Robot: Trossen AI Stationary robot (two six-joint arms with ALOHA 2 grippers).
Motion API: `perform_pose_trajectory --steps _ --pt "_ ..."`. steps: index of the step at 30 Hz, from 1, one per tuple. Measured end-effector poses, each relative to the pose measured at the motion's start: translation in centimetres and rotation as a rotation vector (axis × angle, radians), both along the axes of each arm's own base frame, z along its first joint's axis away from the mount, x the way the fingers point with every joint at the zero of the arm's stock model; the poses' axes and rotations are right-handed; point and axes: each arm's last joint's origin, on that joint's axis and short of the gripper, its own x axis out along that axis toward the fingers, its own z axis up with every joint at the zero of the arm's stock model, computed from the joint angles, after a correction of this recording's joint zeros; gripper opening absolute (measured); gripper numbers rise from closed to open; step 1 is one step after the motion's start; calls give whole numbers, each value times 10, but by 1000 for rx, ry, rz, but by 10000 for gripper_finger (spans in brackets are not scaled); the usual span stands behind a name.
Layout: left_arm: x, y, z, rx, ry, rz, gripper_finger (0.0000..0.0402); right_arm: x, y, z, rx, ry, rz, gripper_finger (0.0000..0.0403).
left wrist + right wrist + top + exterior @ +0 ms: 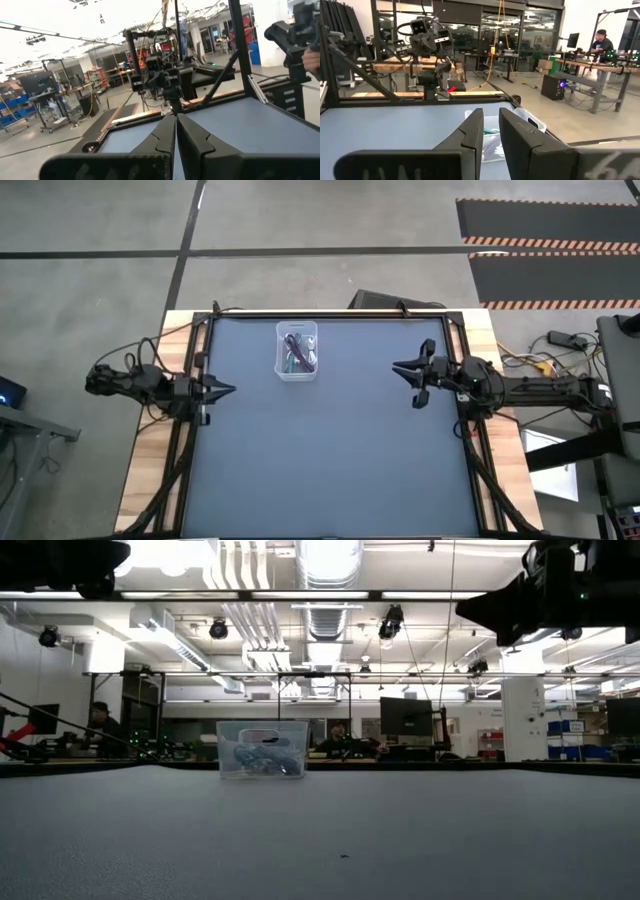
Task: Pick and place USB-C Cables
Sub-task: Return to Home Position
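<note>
Grey table mat point(330, 460), wooden table edge point(148, 480), striped floor mat point(548, 220), distant monitor point(405, 717)

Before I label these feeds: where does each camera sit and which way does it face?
High: overhead, looking straight down; left gripper, right gripper, clear bin.
Low: tabletop height, level across toward the bin; left arm, right arm above.
Left wrist: faces the right arm; own fingers shut.
Right wrist: faces the left arm and bin; own fingers parted.
Shared: high, low, right wrist show the bin.

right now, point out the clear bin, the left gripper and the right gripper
clear bin point(285, 735): low view, its upper front wall
left gripper point(176, 116): left wrist view, between its fingertips
right gripper point(490, 114): right wrist view, between its fingertips
</note>
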Motion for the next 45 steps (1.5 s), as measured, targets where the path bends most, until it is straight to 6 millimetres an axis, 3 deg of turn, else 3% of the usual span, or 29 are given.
perform_pose_trajectory --steps 36,45 --pt "0 0 -1 -2 2 2 0 -42 6 11 -52 -141 -52 52" --pt "0 0 -1 -7 3 3 0 -47 7 -7 -70 -162 -53 52"
